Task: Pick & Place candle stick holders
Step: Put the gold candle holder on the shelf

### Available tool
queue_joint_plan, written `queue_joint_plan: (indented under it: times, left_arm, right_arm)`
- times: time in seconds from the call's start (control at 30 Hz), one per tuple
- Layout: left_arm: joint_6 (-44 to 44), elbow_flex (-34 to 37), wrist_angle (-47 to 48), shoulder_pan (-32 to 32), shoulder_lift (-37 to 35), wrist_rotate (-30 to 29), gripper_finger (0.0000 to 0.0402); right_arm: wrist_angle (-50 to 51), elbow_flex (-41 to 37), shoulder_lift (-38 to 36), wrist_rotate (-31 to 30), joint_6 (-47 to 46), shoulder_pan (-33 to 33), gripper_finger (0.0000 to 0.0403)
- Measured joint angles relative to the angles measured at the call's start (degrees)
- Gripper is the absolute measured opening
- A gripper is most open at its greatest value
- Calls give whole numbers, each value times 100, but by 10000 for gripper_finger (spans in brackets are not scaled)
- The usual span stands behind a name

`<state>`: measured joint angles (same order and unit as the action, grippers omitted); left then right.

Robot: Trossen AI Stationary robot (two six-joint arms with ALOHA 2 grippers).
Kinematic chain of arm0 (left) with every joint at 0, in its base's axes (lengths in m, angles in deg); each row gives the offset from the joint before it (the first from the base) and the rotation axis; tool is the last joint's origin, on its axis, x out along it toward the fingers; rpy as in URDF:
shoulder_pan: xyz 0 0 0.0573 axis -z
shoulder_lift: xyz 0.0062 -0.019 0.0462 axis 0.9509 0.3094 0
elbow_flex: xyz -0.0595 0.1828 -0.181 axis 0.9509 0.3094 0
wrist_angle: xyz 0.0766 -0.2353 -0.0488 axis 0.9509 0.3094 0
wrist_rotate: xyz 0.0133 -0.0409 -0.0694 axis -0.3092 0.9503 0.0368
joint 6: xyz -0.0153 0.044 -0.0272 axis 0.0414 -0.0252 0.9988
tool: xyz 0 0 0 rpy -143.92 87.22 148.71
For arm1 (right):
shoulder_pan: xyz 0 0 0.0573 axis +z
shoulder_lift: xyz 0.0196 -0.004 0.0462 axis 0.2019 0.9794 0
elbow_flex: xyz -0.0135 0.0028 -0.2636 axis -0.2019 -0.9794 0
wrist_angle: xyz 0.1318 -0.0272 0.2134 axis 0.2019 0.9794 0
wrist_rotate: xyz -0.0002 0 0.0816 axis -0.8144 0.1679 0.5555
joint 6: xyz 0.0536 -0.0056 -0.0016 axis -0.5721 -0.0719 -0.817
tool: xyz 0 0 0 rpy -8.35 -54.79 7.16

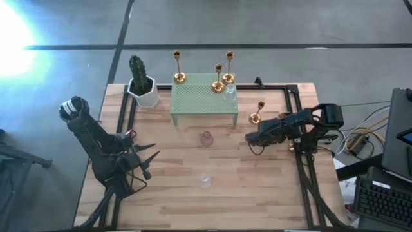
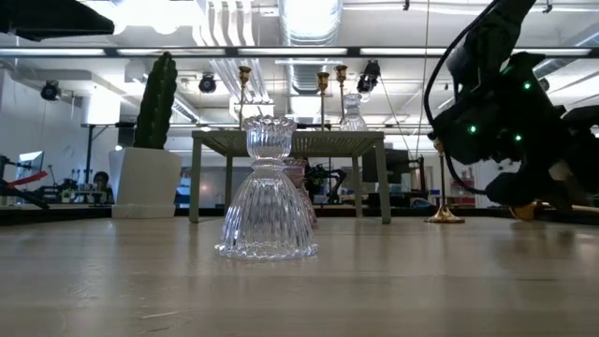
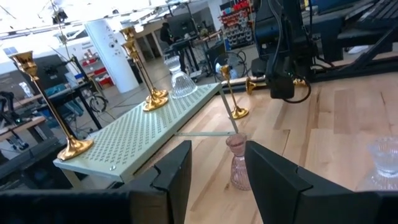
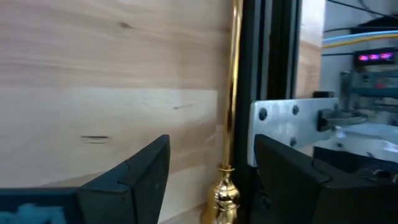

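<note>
**Gold stem stands between the right fingers, not yet pinched**

In the right wrist view, the slim shiny gold candle stick holder [image 4: 234, 93] lies between the two dark fingers of the right gripper [image 4: 211, 162]. Its stem runs through the middle of the gap, and a free space shows on each side, so the fingers are partly open and do not press it. From above, this gripper [image 1: 252, 137] is low over the wooden table [image 1: 180, 193], at its right side.

The left gripper [image 1: 149, 159] waits over the left side of the table, half open and holding nothing. In its wrist view, the small pinkish ribbed glass holder [image 3: 238, 163] stands on the wood just beyond the gap of its fingers, apart from them.

The clear ribbed glass holder [image 2: 268, 192] stands upright on the table nearest the front edge. Further, another gold holder [image 1: 257, 113] stands beside the green perforated metal stand [image 1: 203, 100], which bears three gold holders and one clear glass.
</note>
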<state>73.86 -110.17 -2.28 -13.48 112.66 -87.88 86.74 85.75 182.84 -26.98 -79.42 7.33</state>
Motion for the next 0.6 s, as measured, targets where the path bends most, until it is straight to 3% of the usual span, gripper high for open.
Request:
queue_joint_plan:
  times: [0.37, 0.6]
  left_arm:
    - [-4, 9, 2, 2, 0, 153, 154]
    - [-4, 9, 2, 2, 0, 216, 154]
  right_arm:
    - [12, 9, 999, -1, -16, -2, 182]
    - [30, 8, 1195, -41, -48, 0, 142]
